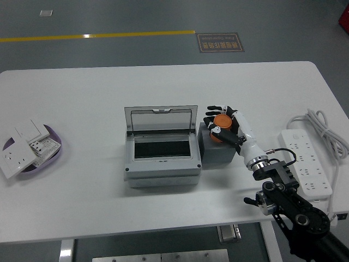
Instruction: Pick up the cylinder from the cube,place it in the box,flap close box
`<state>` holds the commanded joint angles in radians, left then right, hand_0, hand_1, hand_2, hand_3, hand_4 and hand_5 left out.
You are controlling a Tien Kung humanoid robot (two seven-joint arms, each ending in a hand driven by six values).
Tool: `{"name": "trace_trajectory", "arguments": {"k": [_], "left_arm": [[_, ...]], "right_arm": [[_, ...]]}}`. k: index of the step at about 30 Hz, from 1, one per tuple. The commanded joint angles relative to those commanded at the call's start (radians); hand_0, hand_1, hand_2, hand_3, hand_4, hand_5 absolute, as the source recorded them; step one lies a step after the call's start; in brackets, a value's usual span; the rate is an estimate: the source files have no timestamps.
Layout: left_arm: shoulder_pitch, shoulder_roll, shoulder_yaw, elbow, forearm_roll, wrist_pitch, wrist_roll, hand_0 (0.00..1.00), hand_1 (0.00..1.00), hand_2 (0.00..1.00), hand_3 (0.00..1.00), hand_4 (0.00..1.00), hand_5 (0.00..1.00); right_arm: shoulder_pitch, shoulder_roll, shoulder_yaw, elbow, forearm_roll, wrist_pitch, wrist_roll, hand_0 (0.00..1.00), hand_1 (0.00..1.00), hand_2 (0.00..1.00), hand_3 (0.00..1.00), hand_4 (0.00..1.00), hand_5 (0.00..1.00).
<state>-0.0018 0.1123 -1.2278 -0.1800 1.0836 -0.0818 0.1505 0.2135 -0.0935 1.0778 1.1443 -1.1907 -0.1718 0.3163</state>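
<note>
Purple plastic is showing at the rim of a shallow bowl (56, 151) sitting far to the left of the hand, with white wall switches and sockets (24, 146) lying piled in it. Just left of the hand, the grey box (161, 164) is standing with its clear flap lid (161, 118) tilted up and back, its dark inside showing. Touching the box's right wall, the grey cube (217, 154) is sitting directly under the hand. The right hand (224, 125) is reaching in from the lower right on its black arm (294, 210) and is wrapping its black-and-white fingers (214, 115) around the orange cylinder (222, 121), which is resting on or just above the cube's top; which of the two cannot be told. The cylinder is looking short and round, bright orange, with its flat top facing up between the fingers. To the right of the hand, a white power strip (305, 162) is lying with its cable (322, 124) looping beside it.

The white surface (98, 98) is stretching wide with rounded corners. Beyond it, a grey floor (136, 13) is carrying a yellow line (98, 36) and a dark floor sign (220, 42).
</note>
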Motion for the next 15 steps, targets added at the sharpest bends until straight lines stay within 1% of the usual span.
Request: {"name": "trace_trajectory", "arguments": {"k": [6, 7, 12, 13, 15], "left_arm": [[-0.001, 0.001, 0.000, 0.000, 0.001, 0.000, -0.001, 0.636, 0.661, 0.579, 0.667, 0.719, 0.300], [-0.001, 0.001, 0.000, 0.000, 0.001, 0.000, -0.001, 0.636, 0.661, 0.579, 0.667, 0.719, 0.299], [-0.001, 0.000, -0.001, 0.000, 0.001, 0.000, -0.001, 0.636, 0.661, 0.579, 0.667, 0.719, 0.299], [-0.001, 0.000, -0.001, 0.000, 0.001, 0.000, -0.001, 0.636, 0.661, 0.580, 0.668, 0.718, 0.298], [0.000, 0.000, 0.000, 0.000, 0.000, 0.000, -0.001, 0.636, 0.661, 0.580, 0.668, 0.718, 0.298]], "right_arm": [[0.001, 0.001, -0.007, 0.001, -0.001, -0.001, -0.001, 0.747, 0.645, 0.578, 0.630, 0.332, 0.002], [0.002, 0.001, -0.007, 0.002, -0.001, -0.001, -0.001, 0.747, 0.630, 0.560, 0.608, 0.232, 0.002], [0.003, 0.001, -0.009, 0.004, 0.007, -0.005, 0.004, 0.747, 0.630, 0.560, 0.608, 0.232, 0.002], [0.003, 0.002, -0.009, 0.005, 0.011, -0.006, 0.006, 0.748, 0.629, 0.557, 0.607, 0.192, 0.002], [0.003, 0.002, -0.010, 0.006, 0.020, -0.010, 0.012, 0.748, 0.629, 0.557, 0.607, 0.192, 0.002]]}}
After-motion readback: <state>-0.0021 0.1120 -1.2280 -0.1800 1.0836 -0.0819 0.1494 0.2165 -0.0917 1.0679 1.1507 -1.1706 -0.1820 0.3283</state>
